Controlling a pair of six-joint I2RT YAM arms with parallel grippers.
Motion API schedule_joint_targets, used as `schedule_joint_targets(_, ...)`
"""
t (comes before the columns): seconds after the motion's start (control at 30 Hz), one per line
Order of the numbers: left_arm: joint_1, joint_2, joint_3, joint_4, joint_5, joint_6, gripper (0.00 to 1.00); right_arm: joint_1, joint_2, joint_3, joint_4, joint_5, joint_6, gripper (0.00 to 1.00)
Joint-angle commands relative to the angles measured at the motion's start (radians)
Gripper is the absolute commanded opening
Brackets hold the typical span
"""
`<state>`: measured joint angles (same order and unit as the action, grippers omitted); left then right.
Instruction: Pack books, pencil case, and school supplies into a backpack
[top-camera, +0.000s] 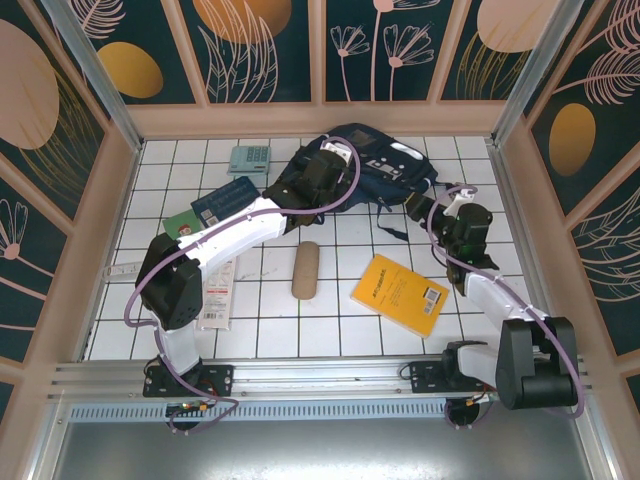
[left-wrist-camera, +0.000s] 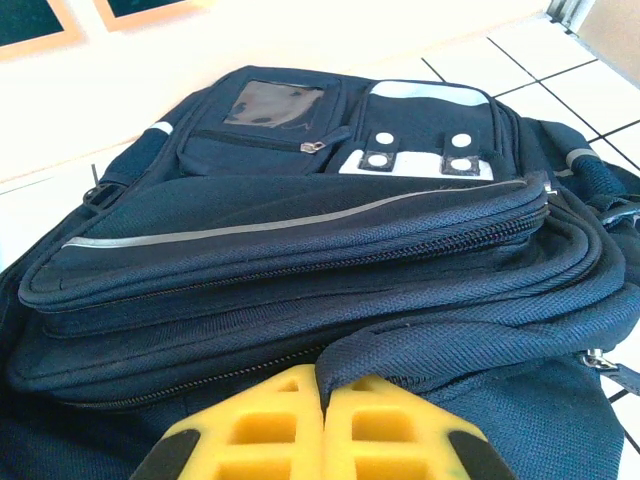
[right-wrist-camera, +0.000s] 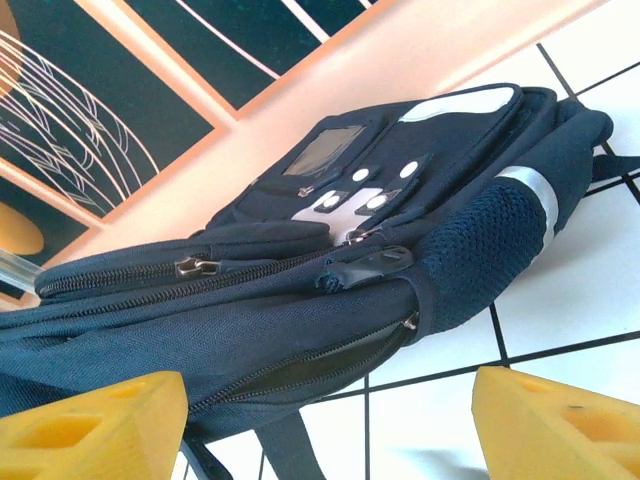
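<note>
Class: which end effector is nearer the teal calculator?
Left. The left end effector is at the backpack's end nearest the calculator; the right end effector is at the backpack's opposite end, farther off.

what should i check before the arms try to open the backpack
1. Left gripper closed at the backpack fabric: ok. Whether it really pinches a fold: cannot tell.
2. Right gripper open, with the backpack's side ahead of its fingers: ok.
3. Main compartment open wide enough for books: cannot tell. The zippers in the wrist views mostly look closed.
4. Yellow book and pencil case lying loose on the table, within reach: ok.
5. Calculator clear of the backpack, so tugging the bag should not drag it: ok.
</note>
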<state>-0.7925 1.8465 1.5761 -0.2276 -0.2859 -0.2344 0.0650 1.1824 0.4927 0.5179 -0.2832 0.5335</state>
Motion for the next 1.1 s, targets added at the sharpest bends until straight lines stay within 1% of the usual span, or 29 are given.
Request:
schedule_joint_targets(0.0, 0.008, -0.003, 0.001, 0.098, -0.003, -0.035, 0.0, -0.004, 0.043, 0.011, 0.053, -0.056, 0.115, 0.76)
schedule_joint_targets(0.13, 0.007, -0.004, -0.018, 0.111, 0.016, -0.038, 0.0, 0.007, 0.124, 0.054, 0.067, -0.122, 0.199, 0.72)
schedule_joint_targets(0.23, 0.008, -0.006, -0.036, 0.12, 0.022, -0.041, 0.0, 0.031, 0.165, 0.071, 0.091, -0.115, 0.227, 0.71)
schedule_joint_targets(0.47, 0.009, -0.015, -0.127, 0.15, 0.054, -0.06, 0.0, 0.062, 0.255, 0.142, 0.07, -0.099, 0.208, 0.67)
schedule_joint_targets(0.53, 0.008, -0.02, -0.163, 0.171, 0.069, -0.07, 0.0, 0.063, 0.302, 0.162, 0.066, -0.104, 0.2, 0.61)
schedule_joint_targets(0.63, 0.007, -0.026, -0.209, 0.199, 0.097, -0.086, 0.0, 0.062, 0.368, 0.185, 0.087, -0.12, 0.207, 0.59)
schedule_joint_targets(0.83, 0.008, -0.011, -0.227, 0.204, 0.103, -0.096, 0.0, 0.064, 0.459, 0.241, 0.089, -0.138, 0.23, 0.56)
schedule_joint_targets(0.97, 0.008, -0.001, -0.229, 0.208, 0.111, -0.102, 0.01, 0.065, 0.492, 0.271, 0.064, -0.132, 0.23, 0.51)
schedule_joint_targets(1.0, 0.008, -0.001, -0.233, 0.205, 0.111, -0.102, 0.06, 0.066, 0.493, 0.277, 0.046, -0.133, 0.224, 0.51)
schedule_joint_targets(1.03, 0.007, -0.002, -0.234, 0.202, 0.107, -0.103, 0.15, 0.07, 0.488, 0.28, 0.034, -0.128, 0.216, 0.51)
schedule_joint_targets(1.07, 0.008, -0.003, -0.237, 0.198, 0.104, -0.105, 0.28, 0.076, 0.476, 0.276, 0.026, -0.114, 0.197, 0.51)
